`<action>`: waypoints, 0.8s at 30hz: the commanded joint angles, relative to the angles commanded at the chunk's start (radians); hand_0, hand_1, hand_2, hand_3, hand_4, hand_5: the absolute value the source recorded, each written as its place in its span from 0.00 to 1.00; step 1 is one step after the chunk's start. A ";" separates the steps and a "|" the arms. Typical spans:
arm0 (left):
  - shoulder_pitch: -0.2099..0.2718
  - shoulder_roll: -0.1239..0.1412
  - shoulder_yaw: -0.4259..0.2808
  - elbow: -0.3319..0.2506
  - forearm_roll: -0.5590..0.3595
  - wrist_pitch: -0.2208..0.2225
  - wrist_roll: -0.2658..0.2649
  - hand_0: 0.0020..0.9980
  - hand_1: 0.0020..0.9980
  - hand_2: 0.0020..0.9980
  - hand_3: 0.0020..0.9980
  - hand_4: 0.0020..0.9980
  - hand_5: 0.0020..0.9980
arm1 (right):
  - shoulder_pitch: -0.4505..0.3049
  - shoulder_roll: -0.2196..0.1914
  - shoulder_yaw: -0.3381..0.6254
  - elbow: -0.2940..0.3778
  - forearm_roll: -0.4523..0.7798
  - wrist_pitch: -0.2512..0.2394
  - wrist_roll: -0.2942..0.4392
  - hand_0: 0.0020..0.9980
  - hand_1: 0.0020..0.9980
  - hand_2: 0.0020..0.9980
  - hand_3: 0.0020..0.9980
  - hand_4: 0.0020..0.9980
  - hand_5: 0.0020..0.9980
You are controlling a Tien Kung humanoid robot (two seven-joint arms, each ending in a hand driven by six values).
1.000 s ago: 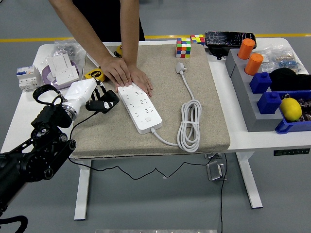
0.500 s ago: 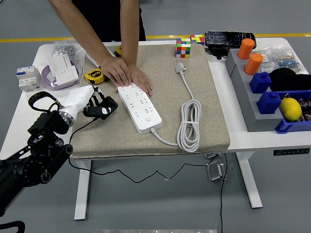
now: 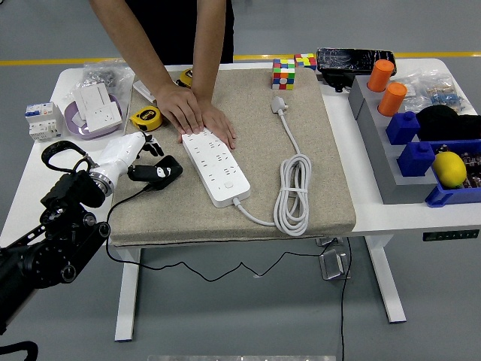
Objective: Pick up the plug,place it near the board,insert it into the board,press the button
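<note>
A white desk [image 3: 45,177] on a grey floor carries a beige mat [image 3: 316,135], and on the mat lies the white power strip [image 3: 216,165], pinned at its far end by a person's hands [image 3: 194,113]. Your left robot hand [image 3: 154,171] is down at the mat just left of the strip, black fingers curled, seemingly around a small black plug; you cannot tell for sure. The strip's own white plug [image 3: 279,104] lies well apart at the mat's far side. Expect a light, rigid, smooth plug: grip the body, not the cable.

Single head view: high on robot's side, facing forward-down over table [image 3: 45,177], mid-distance.
</note>
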 joint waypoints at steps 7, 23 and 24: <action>0.009 0.001 -0.014 -0.014 0.004 -0.003 0.000 0.67 0.81 0.76 0.74 1.00 0.47 | -0.002 -0.001 -0.004 -0.001 0.003 0.000 0.000 0.86 0.79 0.76 0.78 1.00 0.85; 0.154 -0.031 -0.266 -0.269 -0.353 -0.003 -0.071 1.00 1.00 0.99 0.98 1.00 1.00 | -0.009 -0.003 -0.004 -0.001 -0.001 0.000 -0.001 0.86 0.79 0.76 0.78 1.00 0.86; 0.166 -0.039 -0.289 -0.284 -0.392 -0.010 -0.098 1.00 1.00 0.99 0.98 1.00 1.00 | -0.009 -0.002 -0.002 0.000 -0.002 0.000 -0.002 0.86 0.79 0.76 0.78 1.00 0.86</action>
